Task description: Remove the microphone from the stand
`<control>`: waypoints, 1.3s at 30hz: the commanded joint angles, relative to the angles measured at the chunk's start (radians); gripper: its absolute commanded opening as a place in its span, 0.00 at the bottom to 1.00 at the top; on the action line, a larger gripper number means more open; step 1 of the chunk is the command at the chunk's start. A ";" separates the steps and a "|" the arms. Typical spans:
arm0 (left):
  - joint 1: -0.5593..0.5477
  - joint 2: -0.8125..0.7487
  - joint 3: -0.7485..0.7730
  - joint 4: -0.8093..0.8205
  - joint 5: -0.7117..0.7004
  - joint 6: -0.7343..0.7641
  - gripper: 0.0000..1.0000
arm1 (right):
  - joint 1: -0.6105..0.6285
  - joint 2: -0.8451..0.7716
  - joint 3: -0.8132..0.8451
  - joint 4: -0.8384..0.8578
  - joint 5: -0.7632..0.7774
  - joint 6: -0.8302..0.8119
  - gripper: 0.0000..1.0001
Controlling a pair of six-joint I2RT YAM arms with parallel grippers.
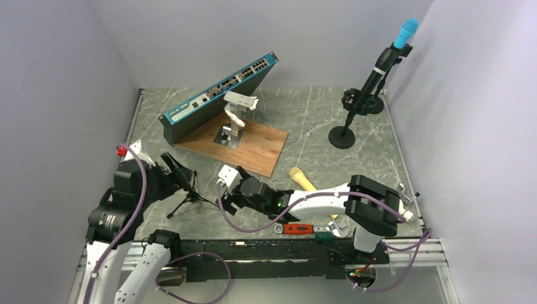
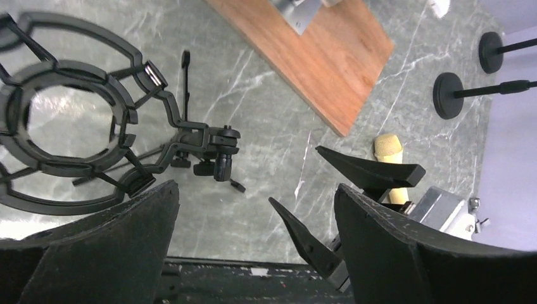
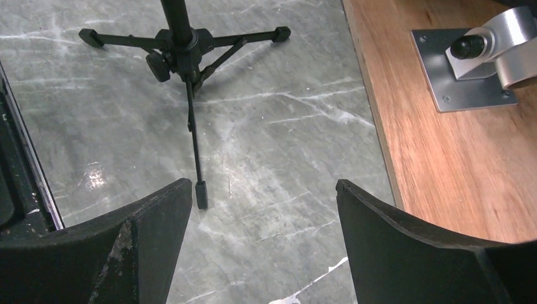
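- My left claw point(image 2: 256, 188) and right claw point(image 3: 263, 190) both gape wide and hold nothing.
- The pale yellow microphone point(image 1: 303, 179) lies flat at lower centre, off the black tripod stand point(image 1: 183, 193). It slants toward the lower right, nearest my right arm.

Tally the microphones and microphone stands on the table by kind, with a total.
Microphones: 2 (yellow-headed microphone lying flat; black microphone with blue foam tip)
Tripod stands: 1 (black tripod stand)
Round-base stands: 2 (nearer black round-base stand; farther black round-base stand)
Total: 5
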 commanded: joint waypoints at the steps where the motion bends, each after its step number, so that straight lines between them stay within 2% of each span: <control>1: -0.002 0.065 0.042 -0.077 0.030 -0.197 0.93 | -0.003 -0.041 -0.014 0.046 0.012 0.018 0.86; 4: -0.002 0.083 0.023 -0.048 0.079 -0.215 0.90 | -0.007 -0.052 -0.030 0.059 0.018 0.022 0.86; 10: -0.002 0.083 -0.095 0.109 0.201 -0.220 0.85 | -0.016 -0.088 -0.061 0.064 0.015 0.038 0.86; 15: -0.002 0.078 -0.112 0.317 0.467 -0.053 0.91 | -0.036 -0.189 -0.101 0.045 0.007 0.085 0.86; 17: -0.002 0.043 -0.120 0.425 0.537 -0.036 0.98 | -0.051 -0.235 -0.112 0.024 0.016 0.099 0.86; 20: -0.002 0.006 -0.131 0.564 0.599 -0.022 1.00 | -0.107 -0.309 -0.130 -0.019 0.038 0.126 0.86; 26: -0.002 0.048 -0.111 0.668 0.732 0.041 0.99 | -0.323 -0.491 -0.152 -0.156 0.111 0.226 0.87; 29: -0.002 0.049 -0.111 0.692 0.774 0.089 0.99 | -0.442 -0.570 -0.144 -0.219 0.171 0.253 0.91; 32: -0.002 0.053 -0.082 0.624 0.769 0.168 0.99 | -0.595 -0.605 -0.088 -0.309 0.217 0.288 0.97; 36: -0.002 0.053 -0.052 0.524 0.722 0.266 0.99 | -0.817 -0.568 0.077 -0.512 0.137 0.372 0.97; 39: -0.002 0.040 -0.029 0.480 0.692 0.306 0.99 | -0.889 -0.568 0.127 -0.543 0.134 0.378 0.97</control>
